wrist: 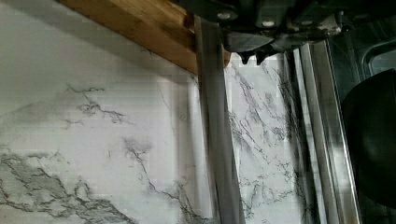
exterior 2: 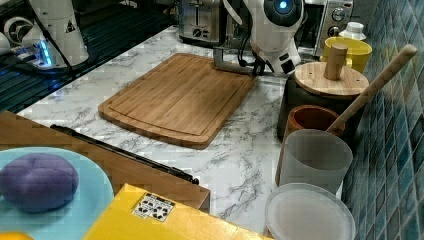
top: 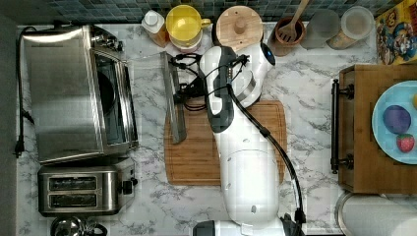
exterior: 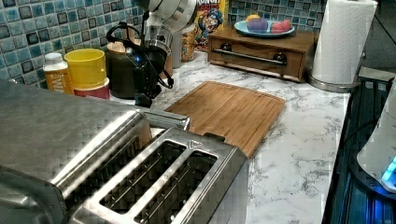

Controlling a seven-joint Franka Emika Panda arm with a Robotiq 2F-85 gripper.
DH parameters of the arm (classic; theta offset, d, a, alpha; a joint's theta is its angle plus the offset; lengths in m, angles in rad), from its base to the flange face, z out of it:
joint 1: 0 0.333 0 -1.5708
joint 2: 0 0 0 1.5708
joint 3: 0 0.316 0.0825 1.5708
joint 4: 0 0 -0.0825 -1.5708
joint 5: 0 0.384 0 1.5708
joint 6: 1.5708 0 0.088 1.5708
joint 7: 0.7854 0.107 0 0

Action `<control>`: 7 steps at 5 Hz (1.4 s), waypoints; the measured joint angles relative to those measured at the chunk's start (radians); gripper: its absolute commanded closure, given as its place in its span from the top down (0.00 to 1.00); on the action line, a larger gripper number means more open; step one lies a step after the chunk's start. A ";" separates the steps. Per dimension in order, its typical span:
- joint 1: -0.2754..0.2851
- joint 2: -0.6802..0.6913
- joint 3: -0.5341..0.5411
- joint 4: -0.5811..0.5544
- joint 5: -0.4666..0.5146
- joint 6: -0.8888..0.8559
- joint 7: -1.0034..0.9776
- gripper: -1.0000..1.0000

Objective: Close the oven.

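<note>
Large boxy brushed stainless-steel toaster oven [top: 64, 93]: stands at the top view's left on the white grey-veined marble counter [top: 305, 98]. Long axis runs near-to-far in the top view; the mouth faces the top view's right. Glass door [top: 147, 81] is dropped open and lies about flat, its long metal bar handle [top: 173, 98] at the outer edge, parallel to the oven's long axis and overlapping the left edge of the rectangular bamboo cutting board [top: 196, 157]. Dark interior visible; control knobs [exterior 2: 339, 15] show in the right view.

End effector [wrist: 252, 56]: black, on a white arm [top: 246, 167], sits just beside the bar handle on its cutting-board side. In the wrist view the two fingertips are close together, a narrow gap, holding nothing; the handle runs alongside them. Whether they touch the handle cannot be told.

Two-slot steel toaster [top: 81, 191]: just beside the oven, at the top view's lower left.

Writing: cereal box [exterior: 210, 21] in the left view reads partly "RUNCH", top letters cut off. Small white-capped bottle [exterior: 57, 73] bears an orange label with white letters, not legible. A white sticker with recycling-type symbols [exterior 2: 152, 206] sits on a yellow box in the right view.

Yellow mug [top: 184, 23]: far side of the counter.
</note>
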 measured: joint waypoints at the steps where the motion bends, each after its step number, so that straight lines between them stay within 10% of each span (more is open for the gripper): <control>1: -0.001 -0.021 0.005 -0.029 0.003 0.030 0.000 0.00; 4: 0.050 -0.235 0.058 -0.120 -0.081 0.098 0.053 0.00; 7: 0.331 -0.313 0.069 -0.021 -0.518 0.176 0.476 0.00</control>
